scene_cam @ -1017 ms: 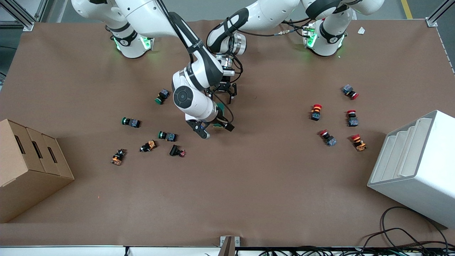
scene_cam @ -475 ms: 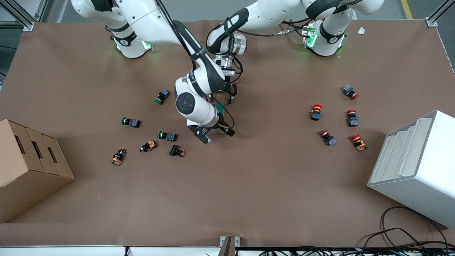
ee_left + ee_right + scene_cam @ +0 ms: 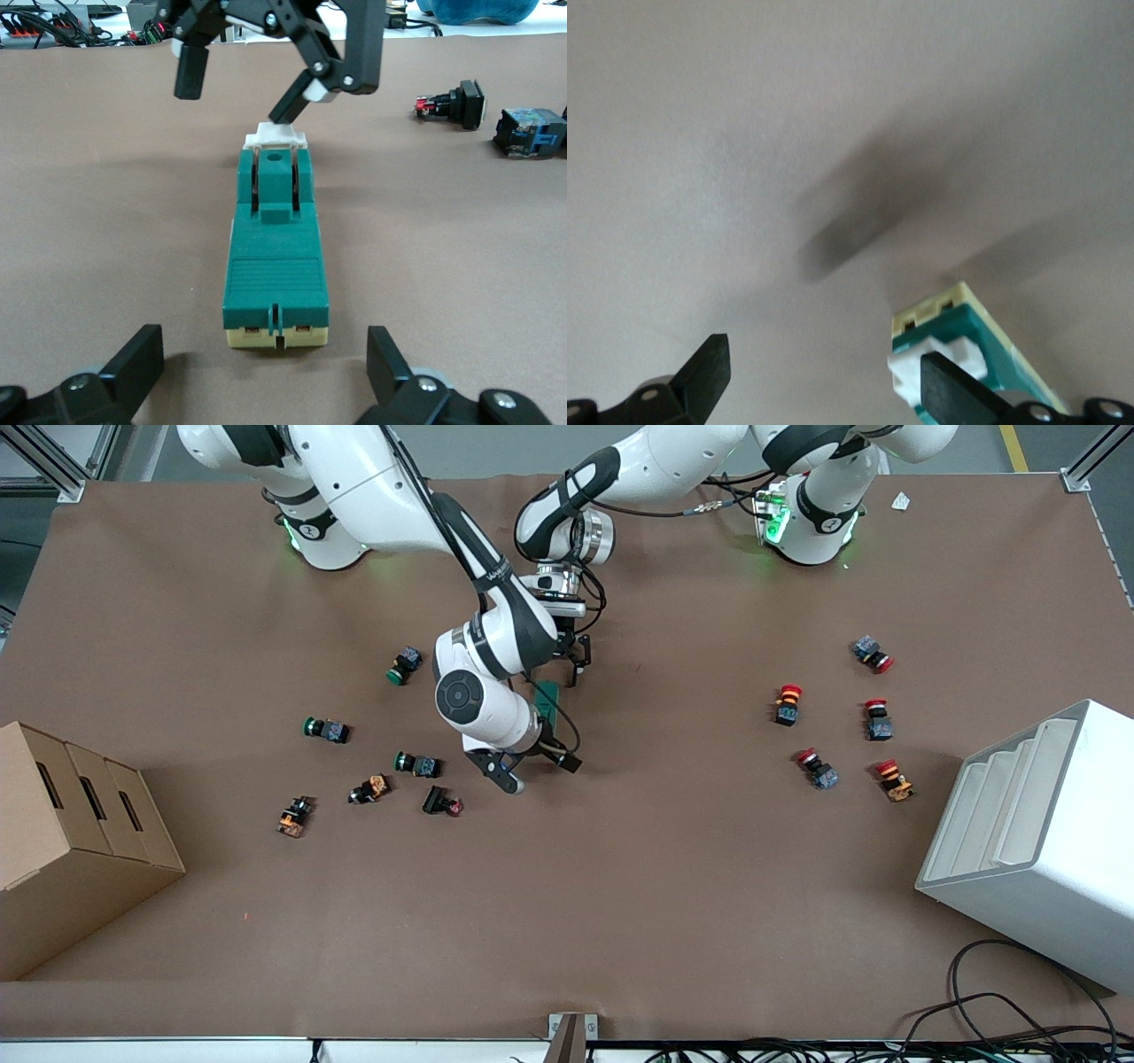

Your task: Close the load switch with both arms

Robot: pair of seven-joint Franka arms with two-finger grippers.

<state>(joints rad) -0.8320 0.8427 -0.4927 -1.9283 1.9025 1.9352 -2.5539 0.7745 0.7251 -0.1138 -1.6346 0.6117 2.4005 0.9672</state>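
The load switch [image 3: 548, 696], a small dark green oblong block with a cream base and a white lever piece at one end, lies flat on the brown paper-covered table [image 3: 620, 886] near its middle. In the front view most of it is hidden under the two white jointed arms, so only a sliver of green shows.

The left gripper [image 3: 266, 376] hangs low over the table just off the switch's cream end, at about 12 o'clock from the switch in the front view. Its jaws are spread wide, one on each side of the block's line and clear of it. Only the black fingertips [image 3: 137, 359] show in the left wrist view; the rest is cut off at the picture's edge.

The right gripper [image 3: 532, 766] is at the switch's lever end, roughly 6 o'clock from it. Its jaws stand apart, and one black finger [image 3: 306, 88] comes down onto the white lever; whether it presses or merely touches cannot be made out. In the right wrist view the picture is blurred, with one fingertip [image 3: 957, 390] overlapping the white piece.

Small round-capped push buttons lie scattered about: a green-capped one [image 3: 405, 665] at 9 o'clock from the switch, red-capped ones [image 3: 788, 703] well apart at 3 o'clock.
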